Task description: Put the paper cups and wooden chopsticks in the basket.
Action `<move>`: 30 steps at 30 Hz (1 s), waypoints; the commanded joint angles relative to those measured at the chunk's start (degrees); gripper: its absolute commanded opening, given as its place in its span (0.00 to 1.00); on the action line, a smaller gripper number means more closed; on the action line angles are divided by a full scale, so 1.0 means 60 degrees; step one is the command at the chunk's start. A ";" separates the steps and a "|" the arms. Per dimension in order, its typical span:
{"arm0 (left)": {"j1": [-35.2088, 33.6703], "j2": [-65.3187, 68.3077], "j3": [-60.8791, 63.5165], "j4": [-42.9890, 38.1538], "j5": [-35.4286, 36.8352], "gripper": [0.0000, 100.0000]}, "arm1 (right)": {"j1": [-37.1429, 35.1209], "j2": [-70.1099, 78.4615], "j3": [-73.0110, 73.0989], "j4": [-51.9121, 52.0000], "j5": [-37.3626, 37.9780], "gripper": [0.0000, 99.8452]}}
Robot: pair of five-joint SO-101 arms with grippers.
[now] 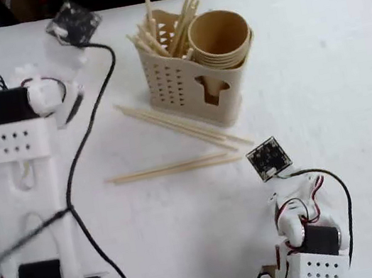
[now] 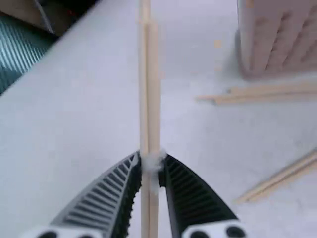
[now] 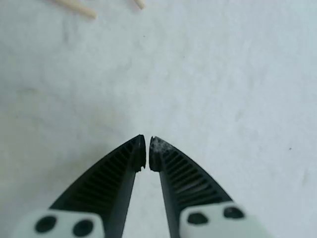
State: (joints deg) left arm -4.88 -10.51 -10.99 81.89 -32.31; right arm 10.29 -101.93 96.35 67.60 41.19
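A: What is taking up the most room?

B: The white bench (image 1: pixel 349 81) is spreading under everything, and the left arm (image 1: pixel 24 182) is stretching along one side of it.

A: And the task's things?

B: The basket (image 1: pixel 191 87) is standing upright on the far half of the bench, near the middle. The right arm (image 1: pixel 307 233) is sitting at the near edge, apart from the basket. The paper cups (image 1: pixel 219 32) are nesting in a single stack at one end of the basket. The standing chopsticks (image 1: pixel 156 32) are leaning in a bundle at the other end, just beside the cups.

A: Is anything lying loose?

B: Yes. A slanting pair (image 1: pixel 176 125) is lying on the bench close along the basket's foot. A level pair (image 1: pixel 176 166) is lying just in front of it, and the two pairs are nearly meeting at one end.

A: What is the left gripper doing?

B: The left gripper (image 2: pixel 150 161) is clenching on the held chopsticks (image 2: pixel 148 84), two sticks lying side by side. Its jaws are pressing them from both sides. The sticks are running out well past the tips and also back towards the wrist. The basket is standing off to one side of them.

A: And the other one?

B: The right gripper (image 3: pixel 147 146) is hanging over bare bench. Its jaws are drawn together to a hairline gap, and it is holding nothing.
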 commanded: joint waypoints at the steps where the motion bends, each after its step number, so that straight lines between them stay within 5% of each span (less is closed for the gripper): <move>1: 0.1077 -0.0916 -0.1451 -0.0264 0.1495 0.02 | -0.0051 -0.0066 0.0088 0.0037 0.0088 0.03; 5: 0.2601 -0.0901 -0.2872 -0.1143 0.2681 0.02 | -0.0051 -0.0081 0.0088 0.0037 0.0088 0.03; 9: 0.3978 -0.0857 -0.2901 -0.3736 0.3370 0.02 | -0.0051 -0.0081 0.0088 0.0037 0.0088 0.03; 17: 0.4388 0.0593 -0.2637 -0.7941 0.4542 0.02 | -0.0051 -0.0081 0.0088 0.0037 0.0088 0.03; 30: 0.4227 0.2308 -0.2637 -0.8718 0.5670 0.02 | -0.0051 -0.0081 0.0088 0.0037 0.0088 0.03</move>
State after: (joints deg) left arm 21.05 3.47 -25.93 30.99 1.01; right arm 10.29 -101.93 96.35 67.60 41.19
